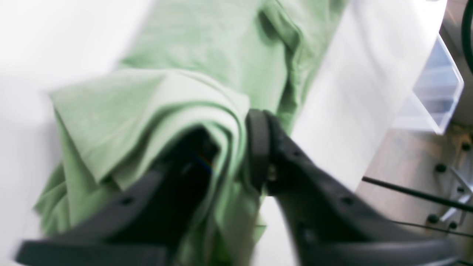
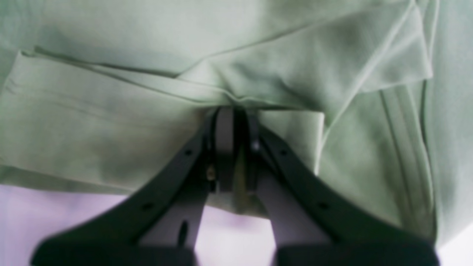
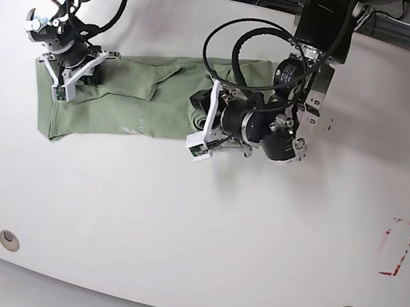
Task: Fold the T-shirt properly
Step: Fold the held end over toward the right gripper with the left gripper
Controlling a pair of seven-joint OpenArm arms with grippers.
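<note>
2 grippers at a green T-shirt [image 3: 131, 101]: right gripper [image 2: 233, 147] pinches its edge; left gripper [image 1: 229, 147] straddles folds, jaws parted.

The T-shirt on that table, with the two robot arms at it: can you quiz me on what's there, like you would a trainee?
1. True or false: the T-shirt hangs over the edge of the table.
2. What colour is the table? A: white. B: black. C: wood brown.
3. In the right wrist view, what are the right arm's jaws shut on?

Key:
1. False. It lies wholly on the table, partly bunched.
2. A.
3. A folded edge of the T-shirt.
</note>
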